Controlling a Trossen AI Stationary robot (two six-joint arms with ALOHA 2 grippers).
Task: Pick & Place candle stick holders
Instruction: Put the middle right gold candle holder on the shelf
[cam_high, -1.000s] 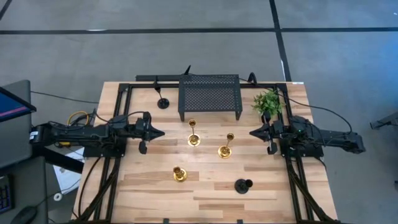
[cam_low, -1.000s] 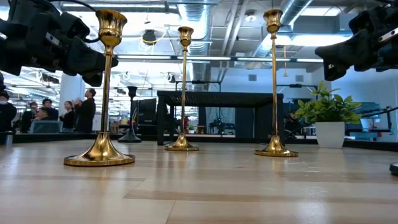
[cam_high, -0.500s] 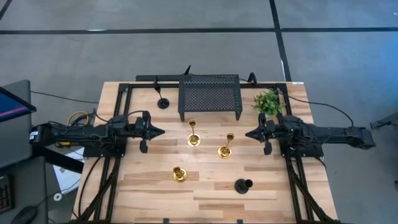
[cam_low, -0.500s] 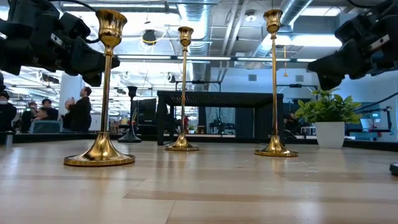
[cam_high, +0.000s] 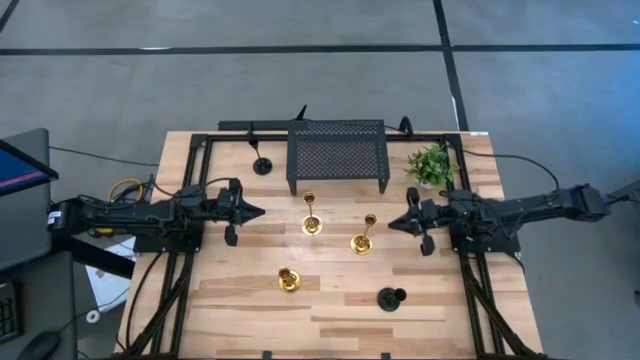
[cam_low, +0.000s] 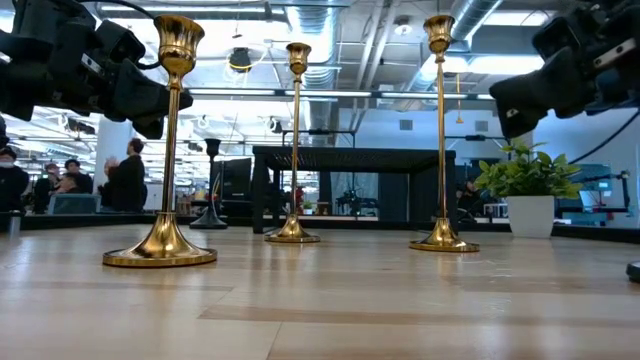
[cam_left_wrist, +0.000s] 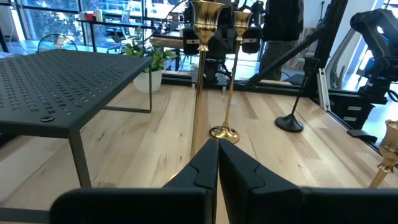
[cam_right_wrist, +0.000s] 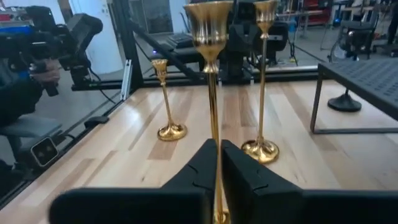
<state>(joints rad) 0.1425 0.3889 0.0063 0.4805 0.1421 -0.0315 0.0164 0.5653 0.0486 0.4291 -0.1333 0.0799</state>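
Five candlestick holders are seen standing on the pale wooden table (cam_high: 330, 310). The right gripper (cam_high: 392, 222), fingers nearly pressed together and empty, is aimed at a tall thin-stemmed gold candlestick holder (cam_high: 363, 238). The left gripper (cam_high: 258, 211) is pressed shut, empty, near another tall gold holder (cam_high: 311, 215).

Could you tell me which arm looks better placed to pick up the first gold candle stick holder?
Probably the right: its end effector sits beside the nearer tall gold holder, stem lined up between its fingers, while the left end effector waits farther off.
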